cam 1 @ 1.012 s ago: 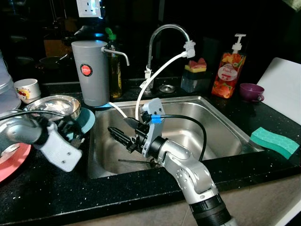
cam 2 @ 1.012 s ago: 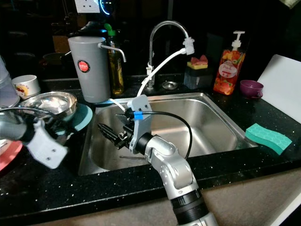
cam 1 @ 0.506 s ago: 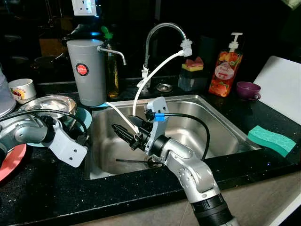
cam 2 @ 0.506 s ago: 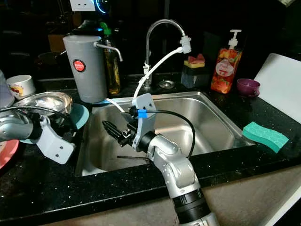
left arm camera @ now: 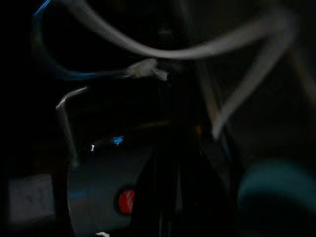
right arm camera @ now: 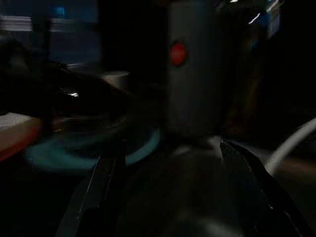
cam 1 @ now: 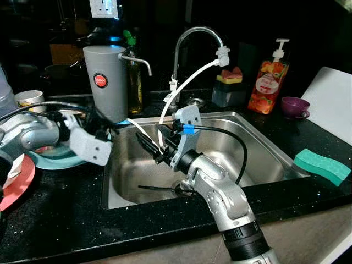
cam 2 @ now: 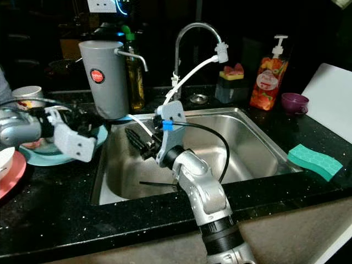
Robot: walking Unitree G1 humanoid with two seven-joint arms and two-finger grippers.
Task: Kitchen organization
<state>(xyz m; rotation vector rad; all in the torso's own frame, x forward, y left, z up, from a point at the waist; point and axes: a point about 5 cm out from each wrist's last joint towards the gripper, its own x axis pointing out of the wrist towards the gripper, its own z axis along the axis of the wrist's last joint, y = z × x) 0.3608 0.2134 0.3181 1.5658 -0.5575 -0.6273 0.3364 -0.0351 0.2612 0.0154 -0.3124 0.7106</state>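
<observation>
1. The right gripper (cam 1: 147, 144) hung over the left part of the sink (cam 1: 258, 144), its two black fingers (right arm camera: 101, 190) spread well apart in the wrist view, with nothing between them.
2. The left gripper (cam 1: 104, 132) sat at the sink's left rim, just before the grey jug (cam 1: 105, 82); I could not tell whether its fingers were apart or together.
3. A teal plate (cam 1: 58, 160) lay on the counter (cam 1: 55, 220) under the left arm, a red plate (cam 1: 19, 184) nearer the edge.
4. A thin dark utensil (cam 1: 157, 188) lay on the sink floor by the drain.
5. A tap (cam 1: 195, 38) with a white hose (cam 1: 190, 80) stood behind the sink.
6. A soap bottle (cam 1: 269, 77), purple cup (cam 1: 294, 106) and green sponge (cam 1: 322, 166) were to the right.
</observation>
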